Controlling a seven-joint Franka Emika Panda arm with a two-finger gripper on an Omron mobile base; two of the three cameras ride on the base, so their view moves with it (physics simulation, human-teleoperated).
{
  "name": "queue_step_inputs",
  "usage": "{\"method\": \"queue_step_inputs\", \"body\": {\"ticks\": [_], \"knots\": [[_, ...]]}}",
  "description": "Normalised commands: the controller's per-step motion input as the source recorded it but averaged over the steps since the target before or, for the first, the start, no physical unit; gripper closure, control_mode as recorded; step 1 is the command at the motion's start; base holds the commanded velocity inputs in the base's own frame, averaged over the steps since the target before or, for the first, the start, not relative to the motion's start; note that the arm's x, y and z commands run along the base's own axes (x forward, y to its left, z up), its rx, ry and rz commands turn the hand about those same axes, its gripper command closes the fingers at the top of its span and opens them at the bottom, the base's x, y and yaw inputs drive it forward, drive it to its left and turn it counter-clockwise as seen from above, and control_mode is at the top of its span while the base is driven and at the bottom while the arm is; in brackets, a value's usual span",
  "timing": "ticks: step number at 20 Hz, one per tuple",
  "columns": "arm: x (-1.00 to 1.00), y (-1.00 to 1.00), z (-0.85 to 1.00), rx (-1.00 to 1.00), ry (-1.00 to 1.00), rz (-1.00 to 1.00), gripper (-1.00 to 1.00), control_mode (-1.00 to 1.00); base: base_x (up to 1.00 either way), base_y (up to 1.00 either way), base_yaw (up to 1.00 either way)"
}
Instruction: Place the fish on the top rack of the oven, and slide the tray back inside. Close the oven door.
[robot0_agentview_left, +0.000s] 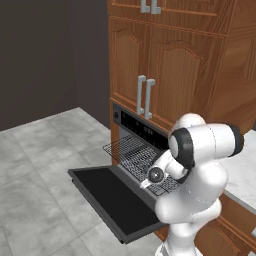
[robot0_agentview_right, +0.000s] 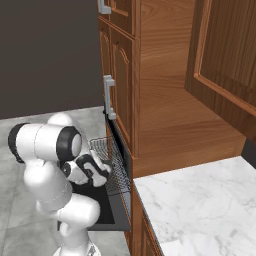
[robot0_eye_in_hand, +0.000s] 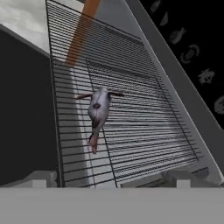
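Fish on the pulled-out rack, tray next to push.

In the hand view's centre I see the fish (robot0_eye_in_hand: 98, 109) lying on the top rack (robot0_eye_in_hand: 131, 118); my gripper (robot0_eye_in_hand: 109, 180) hovers empty, jaws spread. The rack looks light, stiff and slick, so I'd push its front bar squarely over the oven door (robot0_agentview_left: 112, 197).

Thin dark metal wire rack (robot0_eye_in_hand: 131, 113), matt black oven door (robot0_agentview_left: 107, 192), glossy wooden cabinets (robot0_agentview_left: 175, 65), smooth marble table (robot0_agentview_right: 200, 205), brushed steel handles (robot0_agentview_left: 145, 96)
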Motion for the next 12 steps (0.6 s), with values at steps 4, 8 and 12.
{"method": "queue_step_inputs", "body": {"ticks": [4, 8, 12], "knots": [[-0.83, 0.17, 0.64, 0.0, -0.19, 0.0, -1.0, -1.0, 0.0, 0.0, 0.0], [-0.71, 0.25, 0.71, 0.0, -0.16, 0.0, -1.0, -1.0, 0.0, 0.0, 0.0], [-0.48, 0.24, 0.75, 0.0, -0.05, 0.0, -1.0, -1.0, 0.0, 0.0, 0.0]]}}
